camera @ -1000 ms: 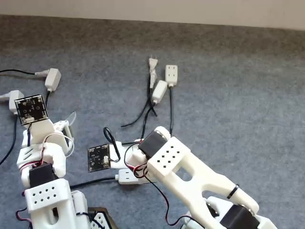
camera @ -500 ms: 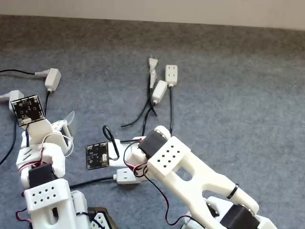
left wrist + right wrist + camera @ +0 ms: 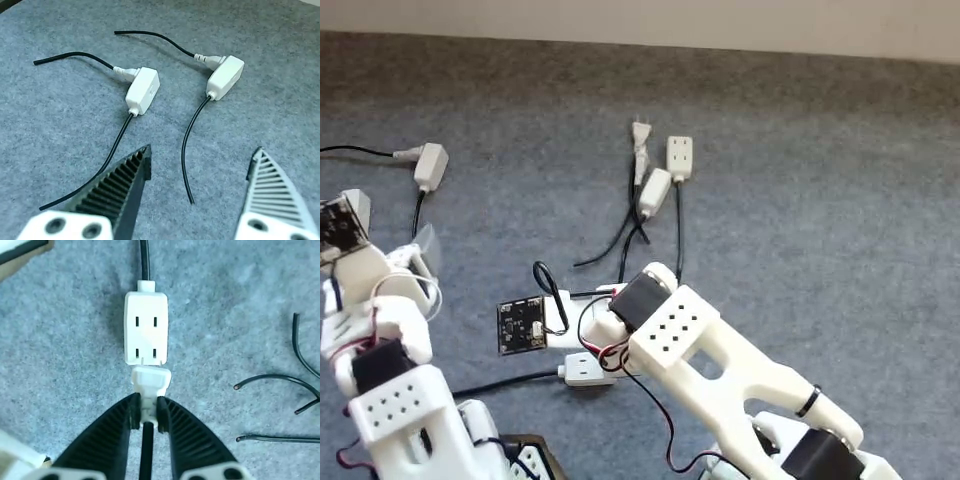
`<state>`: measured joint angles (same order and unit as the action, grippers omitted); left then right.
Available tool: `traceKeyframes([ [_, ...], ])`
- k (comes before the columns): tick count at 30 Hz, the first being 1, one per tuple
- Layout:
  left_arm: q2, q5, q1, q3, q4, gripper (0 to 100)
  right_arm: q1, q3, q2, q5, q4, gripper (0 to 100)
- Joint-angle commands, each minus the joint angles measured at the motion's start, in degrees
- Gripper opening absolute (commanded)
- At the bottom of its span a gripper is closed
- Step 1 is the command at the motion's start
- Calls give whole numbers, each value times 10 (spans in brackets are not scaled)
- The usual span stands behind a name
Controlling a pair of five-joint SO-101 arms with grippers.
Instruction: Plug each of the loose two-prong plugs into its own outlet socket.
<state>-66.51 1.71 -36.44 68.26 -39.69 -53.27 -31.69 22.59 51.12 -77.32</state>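
Observation:
My right gripper is shut on a white two-prong plug, whose front end touches the near end of a white outlet socket. That socket lies on the grey carpet half under the right arm. My left gripper stands open above the carpet, nothing between its fingers. Beyond it lie two white socket blocks, each with black cord at both ends. In the high view the left gripper is at the far left. A loose plug lies at the back, prongs showing.
Two more white blocks with black cords lie beside the loose plug. Another block sits at the back left. Loose black cord ends lie near the right gripper. Bare carpet spreads to the right.
The left arm has swung to the left, its wrist now at the view's edge. The right arm has edged left with the plug, and the socket has slid slightly left.

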Motion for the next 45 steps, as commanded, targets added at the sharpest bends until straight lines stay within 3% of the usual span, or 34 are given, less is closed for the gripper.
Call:
traceKeyframes([
  [1,161,-1,-18,-108,-15,312,-2,27,5,-5,7,6],
  [9,470,-3,-59,-295,-12,312,-3,24,6,-6,8,6],
  [19,670,-45,-117,-478,-16,312,-3,24,3,-4,4,6],
  [30,799,-69,-141,-572,-16,312,-33,22,0,-5,5,6],
  [45,816,-69,-146,-583,-16,312,-24,55,-95,-6,3,6],
])
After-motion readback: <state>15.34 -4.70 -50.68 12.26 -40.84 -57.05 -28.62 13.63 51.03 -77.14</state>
